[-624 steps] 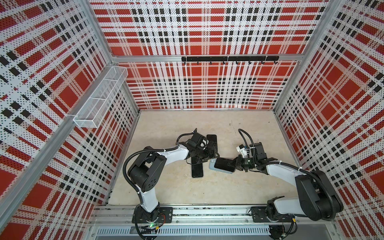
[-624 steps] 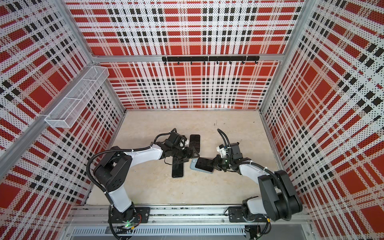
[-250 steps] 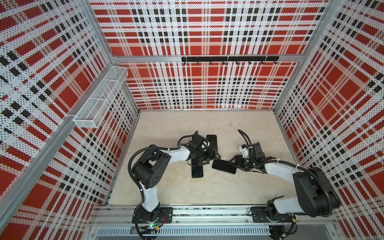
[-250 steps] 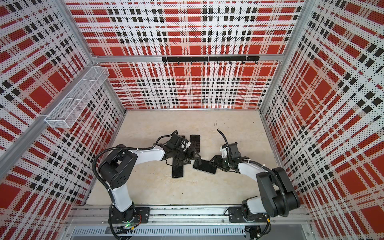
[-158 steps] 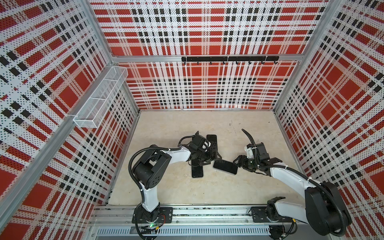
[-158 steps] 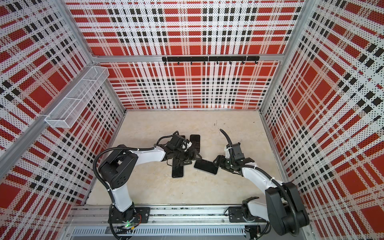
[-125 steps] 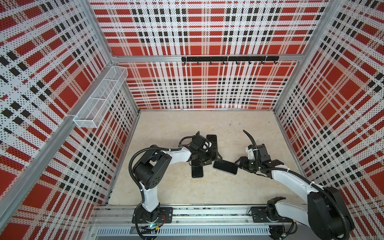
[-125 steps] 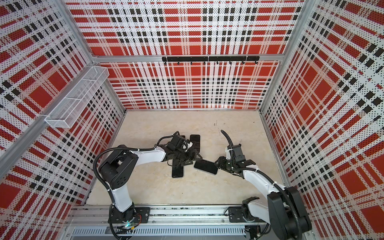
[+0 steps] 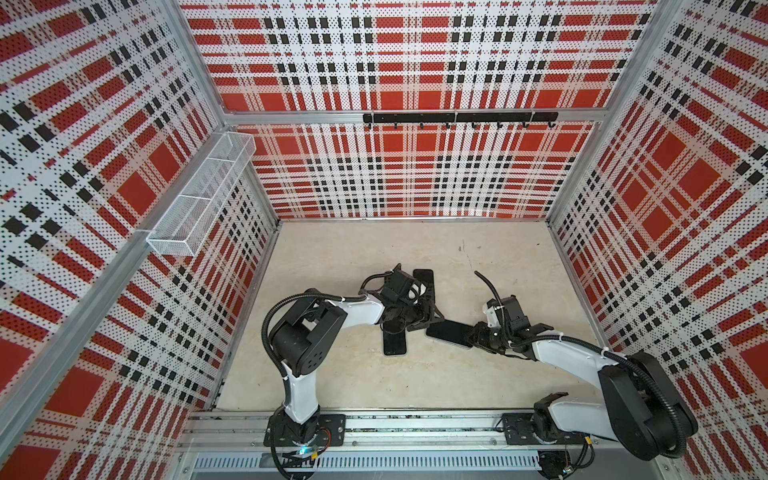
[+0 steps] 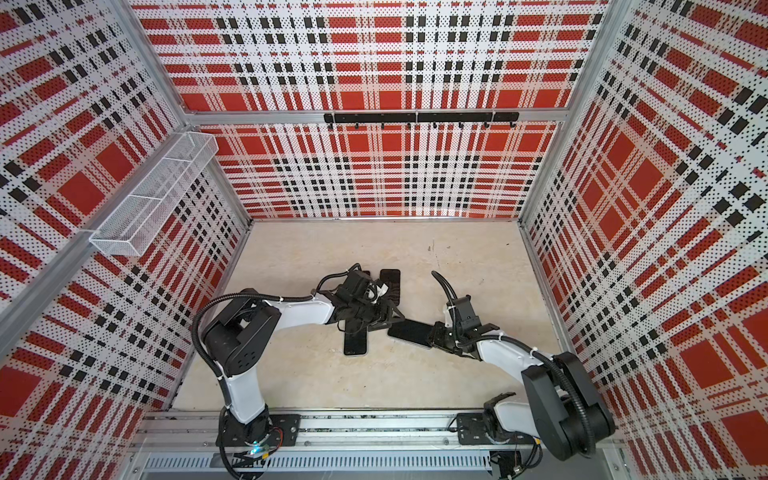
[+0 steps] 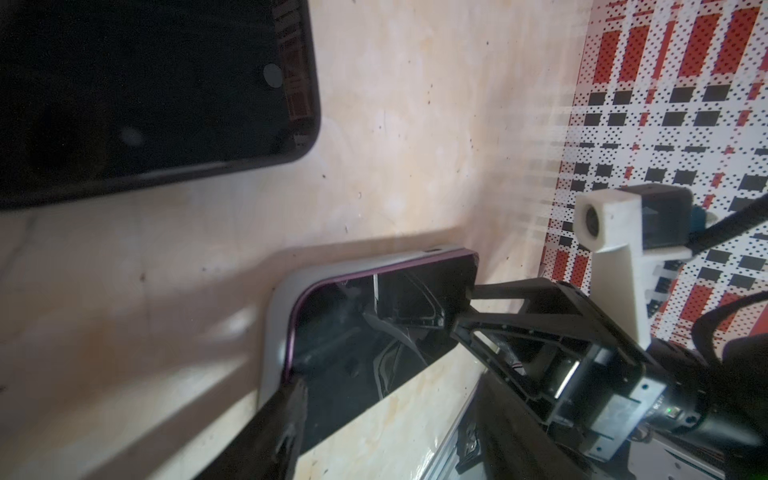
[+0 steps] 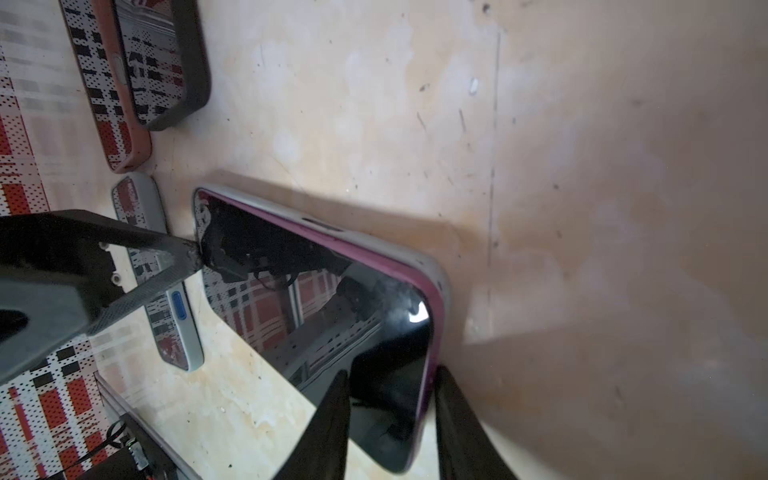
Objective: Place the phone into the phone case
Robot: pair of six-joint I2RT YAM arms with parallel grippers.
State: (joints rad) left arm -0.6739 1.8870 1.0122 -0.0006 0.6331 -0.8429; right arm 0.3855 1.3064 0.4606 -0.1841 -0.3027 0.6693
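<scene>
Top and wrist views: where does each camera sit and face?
Top views: high over the front rail, looking down; left arm and right arm show whole.
Left wrist: on the left arm, looking low across the table at the phone; both fingers of the left tool show.
Right wrist: on the right arm, facing the phone's other end; right tool straddles it.
Shared: both wrist views show the phone.

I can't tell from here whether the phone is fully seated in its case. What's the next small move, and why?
Probably press the left gripper fingertip down on the phone corner it touches, while the right gripper clamps the other end. The phone's purple edge seems to stand proud of the grey case along one side, so it looks not fully seated.
</scene>
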